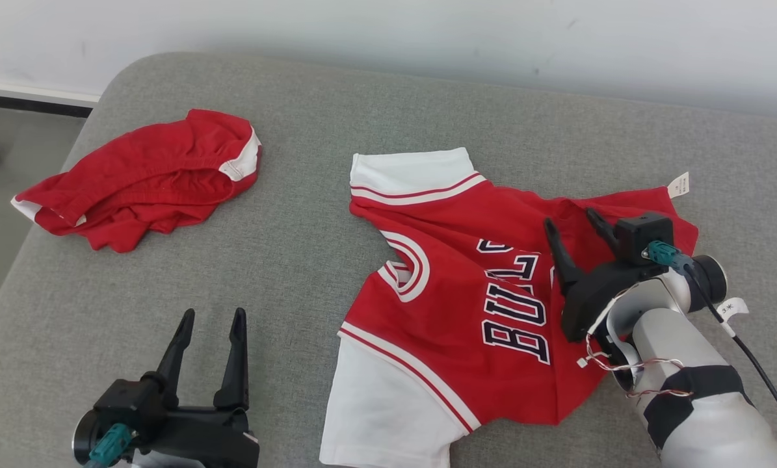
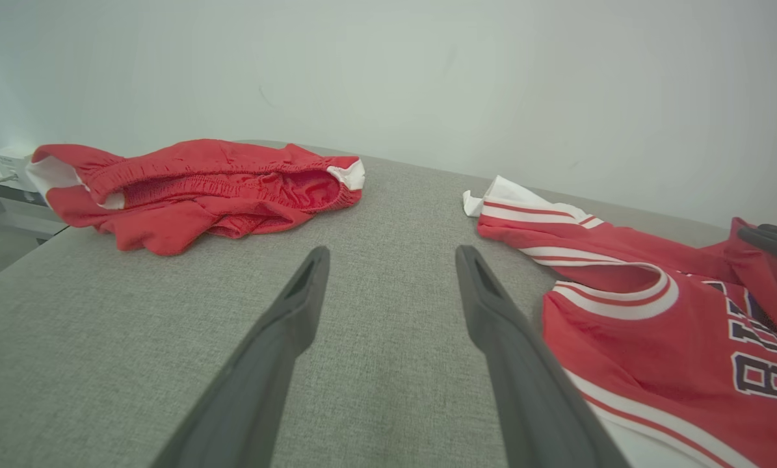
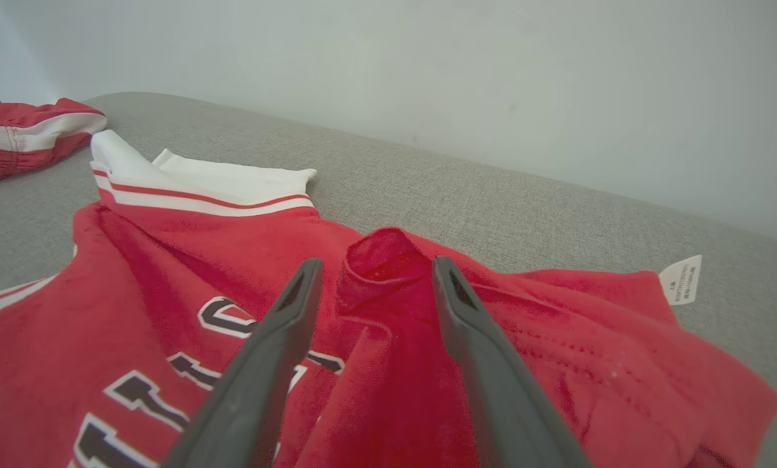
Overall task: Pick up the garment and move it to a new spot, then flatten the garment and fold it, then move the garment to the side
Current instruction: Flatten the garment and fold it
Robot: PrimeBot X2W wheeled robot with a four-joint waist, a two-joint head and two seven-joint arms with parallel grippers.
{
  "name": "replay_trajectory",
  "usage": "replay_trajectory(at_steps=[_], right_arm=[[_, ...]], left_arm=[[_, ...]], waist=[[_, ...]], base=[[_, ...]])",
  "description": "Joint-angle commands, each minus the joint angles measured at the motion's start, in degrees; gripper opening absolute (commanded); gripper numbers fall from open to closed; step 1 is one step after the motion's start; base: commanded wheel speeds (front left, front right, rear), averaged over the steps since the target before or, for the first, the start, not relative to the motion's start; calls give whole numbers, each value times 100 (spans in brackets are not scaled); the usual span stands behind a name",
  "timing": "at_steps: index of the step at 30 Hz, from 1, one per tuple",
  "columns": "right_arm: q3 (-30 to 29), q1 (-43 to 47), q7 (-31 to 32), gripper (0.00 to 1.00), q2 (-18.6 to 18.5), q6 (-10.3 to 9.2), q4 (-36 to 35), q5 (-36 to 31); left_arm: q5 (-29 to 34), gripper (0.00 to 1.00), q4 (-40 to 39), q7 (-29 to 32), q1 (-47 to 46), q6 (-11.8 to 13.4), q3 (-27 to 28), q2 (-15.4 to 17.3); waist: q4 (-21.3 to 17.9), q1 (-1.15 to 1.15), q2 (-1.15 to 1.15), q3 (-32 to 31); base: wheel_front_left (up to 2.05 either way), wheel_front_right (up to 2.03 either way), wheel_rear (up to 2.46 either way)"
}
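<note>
Both pairs of jaws are spread apart, and neither is clamped on anything. The right gripper is low over the red jersey, with its fingers on either side of a raised fold of the red cloth. The fold stands between them unpinched. The left gripper is over bare grey cushion, just to the left of the jersey's white sleeve and well apart from the red shorts.

The jersey lies front up on the right half of the cushion. It is rumpled along its far edge, where a white label sticks out. The shorts lie in a heap at the far left, near the cushion's edge.

The head view shows the dark lettering across the jersey's chest, both white sleeves and the striped collar. The right wrist view shows the fold rising between the fingers, with the label beyond it. The left wrist view looks into the open waistband of the shorts and catches the right gripper's fingertips at its right edge.

The right forearm, pale with a black cable, rises from the lower right and slants up and left across the jersey's hem. The left gripper's fingers point straight up the head view. A pale wall stands behind the cushion.
</note>
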Motion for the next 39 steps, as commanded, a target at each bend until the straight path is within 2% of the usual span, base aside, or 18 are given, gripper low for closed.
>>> replay_trajectory(at_steps=[1, 8, 12, 18, 26, 32, 39], right_arm=[[64, -109, -178, 100, 30, -13, 122, 76], [236, -195, -663, 100, -44, -14, 151, 305], [222, 127, -767, 100, -231, -13, -395, 442], [-166, 805, -776, 100, -399, -13, -1396, 357], [-741, 2099, -772, 100, -298, -13, -2619, 129], [-796, 2423, -727, 100, -187, -13, -2938, 63], [-705, 2096, -452, 100, -214, -13, -2710, -13]], left_arm=[[10, 100, -4, -19, -29, 8, 49, 8], [41, 100, -50, -19, 79, 8, 162, 58], [90, 100, -118, -19, 188, 8, 249, 66], [148, 100, -197, -19, 322, 8, 366, 67], [255, 100, -329, -19, 553, 8, 537, 83], [279, 100, -377, -19, 552, 8, 542, 94], [266, 100, -372, -19, 418, 8, 429, 65]], waist=[[-49, -1, -1, -19], [-319, -1, -1, -100], [-575, -1, -1, -188], [-824, -1, -1, -296], [-1123, -1, -1, -422], [-1162, -1, -1, -414], [-921, -1, -1, -336]], base=[[0, 0, 0], [0, 0, 0], [0, 0, 0], [0, 0, 0], [0, 0, 0], [0, 0, 0], [0, 0, 0]])
